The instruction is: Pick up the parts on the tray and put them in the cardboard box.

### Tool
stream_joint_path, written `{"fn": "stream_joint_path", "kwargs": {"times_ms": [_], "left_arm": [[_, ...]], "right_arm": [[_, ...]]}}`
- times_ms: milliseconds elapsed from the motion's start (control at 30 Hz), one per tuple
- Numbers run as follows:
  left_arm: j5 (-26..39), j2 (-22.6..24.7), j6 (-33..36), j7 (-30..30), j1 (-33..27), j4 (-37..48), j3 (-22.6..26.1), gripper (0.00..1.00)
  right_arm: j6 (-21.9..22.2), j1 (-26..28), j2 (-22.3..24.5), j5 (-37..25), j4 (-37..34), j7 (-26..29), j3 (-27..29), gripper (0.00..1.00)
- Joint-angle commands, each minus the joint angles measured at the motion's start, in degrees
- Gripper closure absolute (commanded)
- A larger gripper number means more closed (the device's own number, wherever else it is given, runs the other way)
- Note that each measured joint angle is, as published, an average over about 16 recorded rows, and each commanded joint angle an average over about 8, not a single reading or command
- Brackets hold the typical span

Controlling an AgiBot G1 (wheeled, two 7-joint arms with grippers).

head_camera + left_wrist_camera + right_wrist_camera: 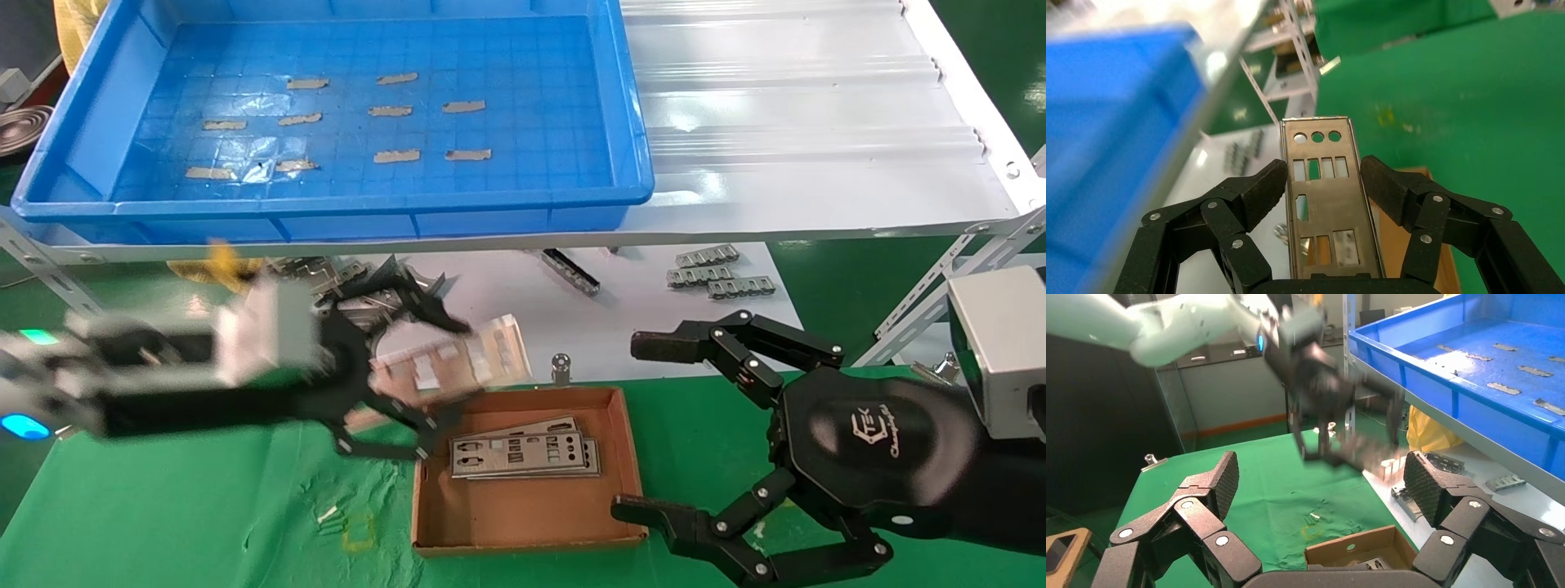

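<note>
One plate [1324, 202] is held in the left gripper [392, 371] jaws above the cardboard box [523, 523]; lowering and release are required next. Right gripper [695, 433] jaws are spread wide.

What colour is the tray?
Bright blue, with a gridded floor; the tray shows best in the head view.

Black linkage fingers [1220, 484] with silver screws, ribbed pads, white arm housings
</note>
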Motion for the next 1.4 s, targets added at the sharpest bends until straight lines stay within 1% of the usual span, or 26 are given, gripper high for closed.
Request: {"fn": "stream_joint_path", "kwargs": {"times_ms": [33,200,367,400,433,467,633,667,700,900,1100,1267,1400], "left_arm": [[1.60,0.44,-3.76,0.65,4.00,-3.68,0.29,1.00],[8.08,5.26,-12.91,3.45,9.17,-6.10,2.45,1.00],[13.57,10.10,-16.18,6.52,10.12,-3.51,5.69,1.00],[14.53,10.96,-16.51,7.09,10.01,-2.65,6.32,0.96],[15.45,11.76,-16.87,7.71,9.87,-1.75,6.88,0.89],[16.34,12.52,-17.22,8.32,9.72,-0.83,7.41,0.78],[19.00,15.14,-19.04,11.57,9.05,3.15,8.72,0.16],[19.20,15.47,-19.38,12.24,8.97,3.79,8.76,0.07],[19.29,15.74,-19.65,12.86,8.90,4.35,8.76,0.01],[19.64,16.56,-20.30,16.47,8.41,6.44,8.79,0.00],[19.48,16.68,-19.72,17.90,7.67,7.81,8.79,0.00],[17.83,15.92,-17.79,17.03,6.96,8.73,8.23,0.00],[14.91,14.42,-13.89,13.75,6.17,9.85,7.53,0.00]], "right_arm": [[0.00,0.00,0.00,0.00,0.00,0.00,0.00,0.00],[0.00,0.00,0.00,0.00,0.00,0.00,0.00,0.00],[0.00,0.00,0.00,0.00,0.00,0.00,0.00,0.00],[0.00,0.00,0.00,0.00,0.00,0.00,0.00,0.00],[0.00,0.00,0.00,0.00,0.00,0.00,0.00,0.00],[0.00,0.00,0.00,0.00,0.00,0.00,0.00,0.00],[0.00,0.00,0.00,0.00,0.00,0.00,0.00,0.00],[0.00,0.00,0.00,0.00,0.00,0.00,0.00,0.00],[0.00,0.00,0.00,0.00,0.00,0.00,0.00,0.00],[0.00,0.00,0.00,0.00,0.00,0.00,0.00,0.00],[0.00,0.00,0.00,0.00,0.00,0.00,0.00,0.00],[0.00,0.00,0.00,0.00,0.00,0.00,0.00,0.00],[0.00,0.00,0.00,0.00,0.00,0.00,0.00,0.00]]}}
